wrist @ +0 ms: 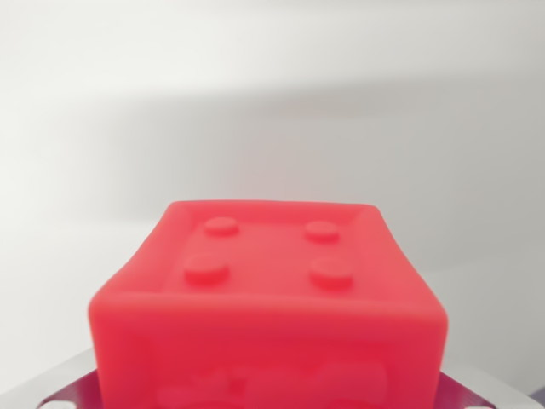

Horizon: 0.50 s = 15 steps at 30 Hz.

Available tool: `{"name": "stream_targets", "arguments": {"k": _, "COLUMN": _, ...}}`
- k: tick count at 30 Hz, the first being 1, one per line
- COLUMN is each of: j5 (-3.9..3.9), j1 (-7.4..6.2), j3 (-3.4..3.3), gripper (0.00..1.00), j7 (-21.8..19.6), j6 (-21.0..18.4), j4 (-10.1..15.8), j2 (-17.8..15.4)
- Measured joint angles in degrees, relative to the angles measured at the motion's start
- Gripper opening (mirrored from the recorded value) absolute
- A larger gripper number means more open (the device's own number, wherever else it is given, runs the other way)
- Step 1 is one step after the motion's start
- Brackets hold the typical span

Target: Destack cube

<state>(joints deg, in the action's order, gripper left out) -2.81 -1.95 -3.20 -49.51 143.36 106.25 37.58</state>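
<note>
A red cube (268, 307) fills the lower middle of the wrist view, very close to the camera. Its top face carries several round studs, and raised shapes show on its front face. It is between the silvery gripper fingers (64, 383), which show at the bottom left and bottom right. Only parts of the gripper fingers appear in the picture. What lies under the cube is hidden.
A plain pale grey surface (272, 111) spreads behind and around the cube, with a soft darker band across its middle.
</note>
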Motion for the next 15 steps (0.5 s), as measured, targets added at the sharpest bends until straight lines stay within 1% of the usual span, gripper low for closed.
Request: {"name": "stream_targets", "arguments": {"k": 15, "j5": -0.13, "j1": 0.24, "j3": 0.32, "gripper": 0.00, "j7": 0.00, "j6": 3.05, "j4": -1.26, "j2": 4.19}}
